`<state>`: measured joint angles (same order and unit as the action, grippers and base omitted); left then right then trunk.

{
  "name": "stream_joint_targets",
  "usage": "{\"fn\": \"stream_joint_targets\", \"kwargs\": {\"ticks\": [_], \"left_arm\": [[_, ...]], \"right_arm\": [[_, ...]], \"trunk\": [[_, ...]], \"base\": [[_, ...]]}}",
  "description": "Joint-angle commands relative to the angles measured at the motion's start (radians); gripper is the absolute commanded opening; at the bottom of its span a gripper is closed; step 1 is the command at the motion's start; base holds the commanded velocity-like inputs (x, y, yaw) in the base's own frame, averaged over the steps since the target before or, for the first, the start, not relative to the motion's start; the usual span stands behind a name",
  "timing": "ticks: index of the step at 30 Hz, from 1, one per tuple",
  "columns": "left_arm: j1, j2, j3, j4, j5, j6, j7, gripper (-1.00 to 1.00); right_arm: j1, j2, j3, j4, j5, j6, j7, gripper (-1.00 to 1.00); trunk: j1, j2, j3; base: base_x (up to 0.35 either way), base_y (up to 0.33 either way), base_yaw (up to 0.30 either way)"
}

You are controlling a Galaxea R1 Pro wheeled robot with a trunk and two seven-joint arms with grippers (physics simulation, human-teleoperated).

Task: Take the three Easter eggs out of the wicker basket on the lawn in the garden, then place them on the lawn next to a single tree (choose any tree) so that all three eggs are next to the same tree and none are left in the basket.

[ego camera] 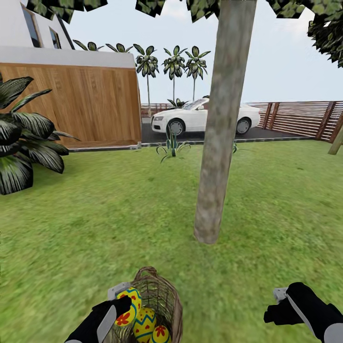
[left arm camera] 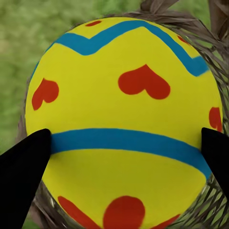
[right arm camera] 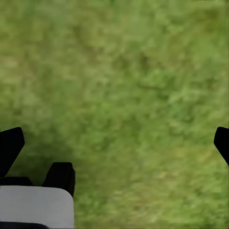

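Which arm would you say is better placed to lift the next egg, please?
Left: its gripper already brackets a yellow egg with red hearts at the brown wicker basket; the right gripper hangs open over bare lawn.

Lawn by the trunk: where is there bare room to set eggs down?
Bare lawn rings the tree: left toward the dark leafy plant, right toward the fence, and between trunk base and right hand. Crowded by the wicker basket, where the left hand meets an egg.
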<state>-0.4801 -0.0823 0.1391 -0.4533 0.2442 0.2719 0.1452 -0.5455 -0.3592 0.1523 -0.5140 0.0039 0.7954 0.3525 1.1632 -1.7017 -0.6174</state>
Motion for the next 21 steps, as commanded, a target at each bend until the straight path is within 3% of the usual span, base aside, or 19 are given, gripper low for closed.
{"fn": "stream_joint_targets", "kwargs": {"ticks": [1, 8, 21], "left_arm": [[0.0, -0.001, 0.002, -0.002, 0.01, 0.005, 0.005, -1.0], [0.0, -0.001, 0.002, -0.002, 0.01, 0.005, 0.005, -1.0], [0.0, -0.007, 0.002, -0.002, 0.01, 0.004, 0.005, -1.0]], "right_arm": [[-0.001, -0.001, 0.006, -0.001, 0.001, 0.003, 0.003, 1.0], [-0.001, -0.001, 0.006, -0.001, 0.001, 0.004, 0.003, 1.0], [-0.001, 0.0, 0.007, -0.001, 0.002, 0.004, 0.003, 1.0]], "trunk": [[-0.004, 0.007, 0.002], [-0.031, 0.056, 0.024], [-0.081, 0.147, 0.065]], "base": [[0.0, 0.116, 0.0], [0.0, 0.124, 0.0], [0.0, 0.274, 0.0]]}}
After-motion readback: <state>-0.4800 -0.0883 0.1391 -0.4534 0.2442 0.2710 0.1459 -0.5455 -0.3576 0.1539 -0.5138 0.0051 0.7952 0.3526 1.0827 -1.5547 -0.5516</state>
